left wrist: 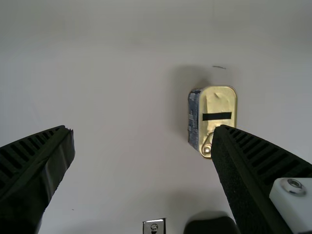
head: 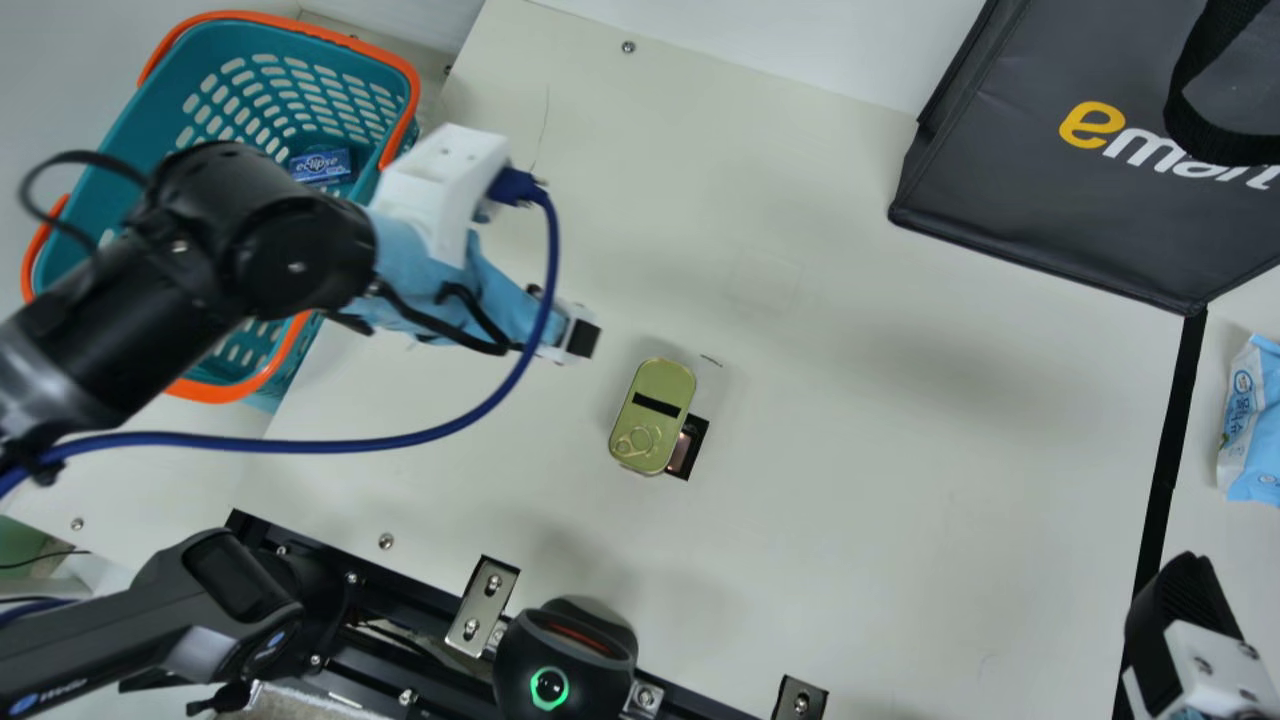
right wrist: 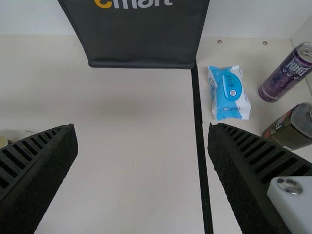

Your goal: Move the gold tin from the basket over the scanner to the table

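Note:
My left gripper (head: 582,338) is over the table just left of the gold tin (head: 655,400), not touching it. The tin lies on the table, partly beside a small dark square with a reddish window (head: 687,447). In the left wrist view my left gripper (left wrist: 144,129) has its fingers wide apart with nothing between them, and the gold tin (left wrist: 219,105) is partly behind one finger. My right gripper (head: 1180,600) is at the lower right; in the right wrist view the right gripper (right wrist: 142,129) stands open and holds nothing. The basket (head: 400,65) is at upper left.
A blue pack (head: 320,165) lies in the basket. A black bag (head: 1010,180) stands at upper right, a wipes pack (right wrist: 229,92) beyond the black line, near a purple can (right wrist: 285,75) and a dark bottle (right wrist: 292,127). A round black scanner (head: 565,660) is at the near edge.

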